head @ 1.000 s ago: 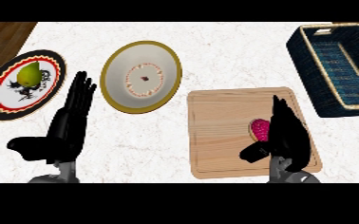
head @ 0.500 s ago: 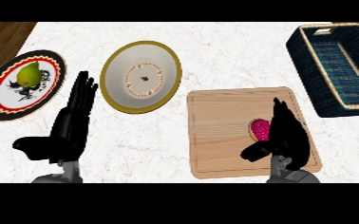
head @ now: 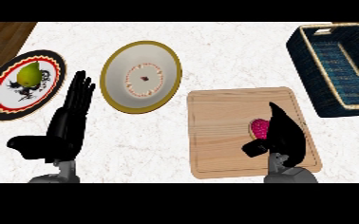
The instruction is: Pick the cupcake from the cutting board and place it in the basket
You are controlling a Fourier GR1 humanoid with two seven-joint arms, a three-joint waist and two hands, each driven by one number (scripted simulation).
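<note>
A cupcake (head: 259, 127) with pink-red frosting sits on the wooden cutting board (head: 224, 123) at the lower right. My right hand (head: 284, 135) stands over the board just right of the cupcake, fingers bent and curling up to the left, thumb out to the left below the cupcake; it hides the cupcake's right side. The dark blue woven basket (head: 329, 69) sits at the right edge, beyond the board. My left hand (head: 67, 121) rests open at the lower left, fingers up.
A gold-rimmed white plate (head: 140, 76) lies left of the board. A black and red patterned plate (head: 28, 92) holding a pear (head: 28, 74) lies at the far left. A brown wooden surface (head: 14, 33) shows at the top left corner.
My right hand has edged slightly closer to the cupcake. My left hand has barely shifted.
</note>
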